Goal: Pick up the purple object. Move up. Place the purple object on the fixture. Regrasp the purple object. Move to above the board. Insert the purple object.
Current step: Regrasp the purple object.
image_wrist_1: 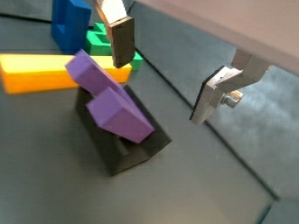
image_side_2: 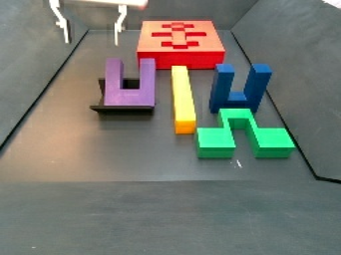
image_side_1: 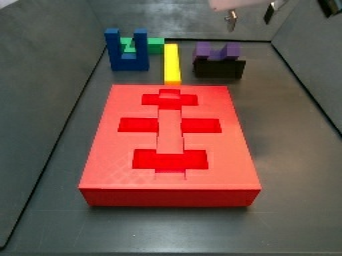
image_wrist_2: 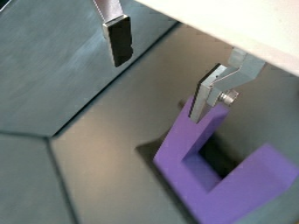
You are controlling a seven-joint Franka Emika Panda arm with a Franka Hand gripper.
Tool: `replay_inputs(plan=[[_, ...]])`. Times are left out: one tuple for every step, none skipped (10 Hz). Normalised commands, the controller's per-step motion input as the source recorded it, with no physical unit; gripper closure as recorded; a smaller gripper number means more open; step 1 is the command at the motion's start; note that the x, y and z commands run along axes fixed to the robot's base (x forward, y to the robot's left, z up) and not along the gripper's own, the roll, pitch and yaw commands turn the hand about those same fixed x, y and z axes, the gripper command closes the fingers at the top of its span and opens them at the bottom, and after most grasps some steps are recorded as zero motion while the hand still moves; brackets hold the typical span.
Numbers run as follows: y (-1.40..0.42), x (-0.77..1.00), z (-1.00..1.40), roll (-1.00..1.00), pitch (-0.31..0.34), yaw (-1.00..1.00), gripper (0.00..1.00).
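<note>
The purple object (image_wrist_1: 111, 101) is a U-shaped block resting on the black fixture (image_wrist_1: 122, 150), its prongs up in both side views (image_side_1: 217, 50) (image_side_2: 130, 85). My gripper (image_wrist_1: 163, 87) is open and empty, with nothing between the jaws. It hangs above the purple object and is not touching it. In a wrist view one finger (image_wrist_2: 208, 94) shows over a prong of the purple object (image_wrist_2: 193, 166). The gripper sits high at the frame edge in both side views (image_side_1: 251, 14) (image_side_2: 94, 25). The red board (image_side_1: 167, 135) lies flat with cross and bar recesses.
A darker blue U-shaped block (image_side_2: 240, 88), a yellow bar (image_side_2: 184, 98) and a green block (image_side_2: 240, 134) lie beside the fixture (image_side_2: 120, 107). They also show in a wrist view, near the yellow bar (image_wrist_1: 41, 72). Dark walls ring the floor.
</note>
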Motion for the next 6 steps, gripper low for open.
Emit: replay_inputs(plan=[[0.03, -0.37, -0.09, 0.84, 0.211, 0.00, 0.00], [0.00, -0.23, -0.10, 0.97, 0.271, 0.00, 0.00], [-0.07, -0.05, -0.19, 1.00, 0.220, 0.07, 0.00], [-0.19, -0.04, -0.14, 0.81, 0.186, 0.15, 0.00], [-0.16, 0.13, 0.00, 0.51, 0.103, 0.17, 0.00], [-0.18, 0.29, -0.18, 0.64, 0.149, 0.16, 0.00]])
